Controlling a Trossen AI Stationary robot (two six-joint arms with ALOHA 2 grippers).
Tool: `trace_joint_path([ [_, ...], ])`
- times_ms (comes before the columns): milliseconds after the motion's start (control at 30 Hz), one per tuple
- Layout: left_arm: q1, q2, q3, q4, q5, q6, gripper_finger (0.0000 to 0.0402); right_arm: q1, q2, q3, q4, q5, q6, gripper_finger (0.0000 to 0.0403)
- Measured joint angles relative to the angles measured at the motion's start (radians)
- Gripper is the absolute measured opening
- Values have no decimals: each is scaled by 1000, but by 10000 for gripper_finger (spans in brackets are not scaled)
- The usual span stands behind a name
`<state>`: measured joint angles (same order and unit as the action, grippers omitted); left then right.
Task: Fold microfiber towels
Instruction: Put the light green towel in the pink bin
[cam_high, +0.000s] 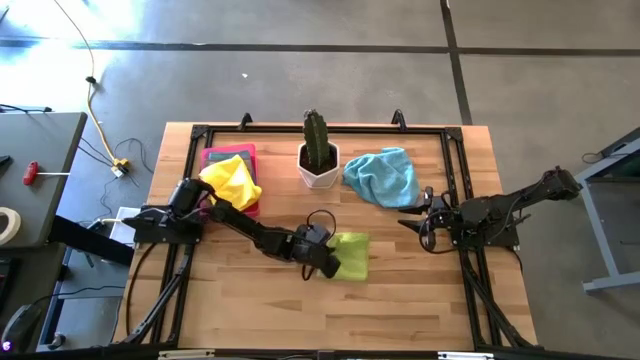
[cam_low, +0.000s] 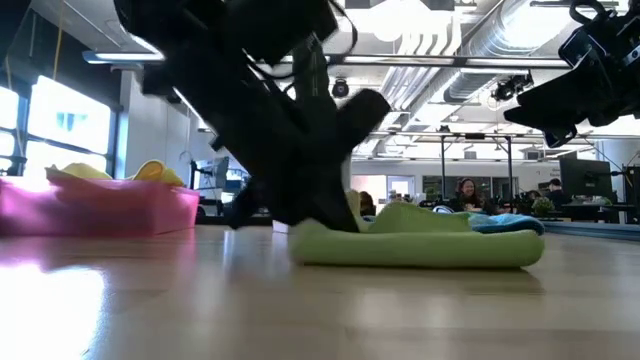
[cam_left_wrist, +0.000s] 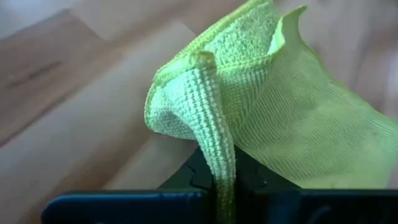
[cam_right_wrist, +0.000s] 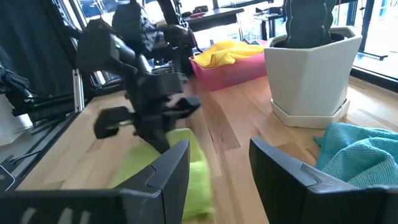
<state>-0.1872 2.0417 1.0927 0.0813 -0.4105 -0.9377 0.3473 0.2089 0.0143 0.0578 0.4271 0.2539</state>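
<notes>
A lime green towel (cam_high: 350, 254) lies folded on the table's middle; it also shows in the low view (cam_low: 420, 245) and the right wrist view (cam_right_wrist: 158, 171). My left gripper (cam_high: 325, 260) is low at its left edge, shut on a pinch of it. My right gripper (cam_high: 418, 222) is open and empty, above the table to the right of the green towel. A light blue towel (cam_high: 384, 176) lies bunched at the far right. A yellow towel (cam_high: 232, 182) lies in the pink tray (cam_high: 214, 157) at the far left. My left gripper pinches a bunched fold of the green towel's edge (cam_left_wrist: 214, 146) between its two fingers. It comes slanting down from the table's left. The pinched fold stands up a little, and the rest of the towel lies on the table.
A cactus in a white pot (cam_high: 318, 160) stands at the far middle, between the tray and the blue towel. A black frame (cam_high: 330, 128) runs around the table top. Bare wood lies along the near edge.
</notes>
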Motion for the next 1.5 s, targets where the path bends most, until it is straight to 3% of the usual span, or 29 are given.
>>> trace_joint_path([
  [133,21,-88,20,-186,40,129,4,0,0,0,0,0,0,161],
  [400,108,-311,46,-588,9,226,2,0,1,0,-1,0,0,161],
  [600,242,-442,49,-843,-73,269,3,0,11,0,-1,0,0,161],
  [833,453,-502,48,-1037,-46,328,3,0,20,0,-2,-3,0,161],
  [1133,566,-644,50,-1366,-40,318,3,0,28,0,-2,-6,0,161],
  [1267,607,-709,49,-1399,-42,316,3,0,27,0,-2,-8,0,161],
  [1500,651,-761,49,-1260,-42,398,3,0,27,0,-2,-8,0,161],
])
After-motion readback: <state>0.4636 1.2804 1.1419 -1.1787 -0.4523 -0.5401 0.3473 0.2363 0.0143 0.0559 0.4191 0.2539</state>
